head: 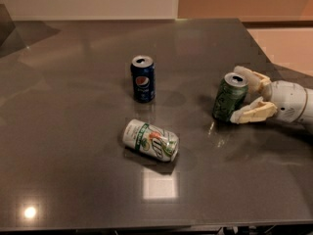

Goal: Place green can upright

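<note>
The green can [228, 97] stands on its base at the right of the dark table [73, 170], silver top up, leaning slightly to the right. My gripper [238, 95] reaches in from the right edge. Its pale fingers are spread, one finger [250, 77] behind the can's top and the other finger [253, 112] in front near its base. The can sits between the fingertips, and the jaws look wider than the can.
A dark blue Pepsi can [143, 79] stands upright at the table's middle. A white can with a green-and-red logo [150, 140] lies on its side in front of it. The table's right edge runs just behind my gripper.
</note>
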`<state>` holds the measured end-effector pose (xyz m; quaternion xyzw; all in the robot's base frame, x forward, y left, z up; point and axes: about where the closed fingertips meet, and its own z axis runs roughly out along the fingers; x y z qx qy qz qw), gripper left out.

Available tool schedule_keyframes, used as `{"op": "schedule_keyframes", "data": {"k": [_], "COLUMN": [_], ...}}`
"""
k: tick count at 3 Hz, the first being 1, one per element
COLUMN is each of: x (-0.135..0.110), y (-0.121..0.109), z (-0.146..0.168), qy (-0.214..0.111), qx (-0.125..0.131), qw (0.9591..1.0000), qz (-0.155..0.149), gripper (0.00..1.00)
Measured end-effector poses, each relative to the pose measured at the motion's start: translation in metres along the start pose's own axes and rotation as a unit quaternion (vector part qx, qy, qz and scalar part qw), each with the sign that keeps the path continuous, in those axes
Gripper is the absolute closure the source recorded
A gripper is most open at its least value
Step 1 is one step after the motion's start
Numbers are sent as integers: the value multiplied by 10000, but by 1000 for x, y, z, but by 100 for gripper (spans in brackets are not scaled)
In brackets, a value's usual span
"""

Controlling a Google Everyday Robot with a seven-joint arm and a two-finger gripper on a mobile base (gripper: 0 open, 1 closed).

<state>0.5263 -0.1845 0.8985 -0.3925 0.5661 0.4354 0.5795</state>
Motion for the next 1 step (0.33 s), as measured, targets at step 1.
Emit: {"op": "schedule_keyframes", "data": {"k": [1], "x": [0], "y": [0], "z": [0], "qy": [0], "qx": [-1], "qw": [10000], "qz": [0], "gripper": [0]}}
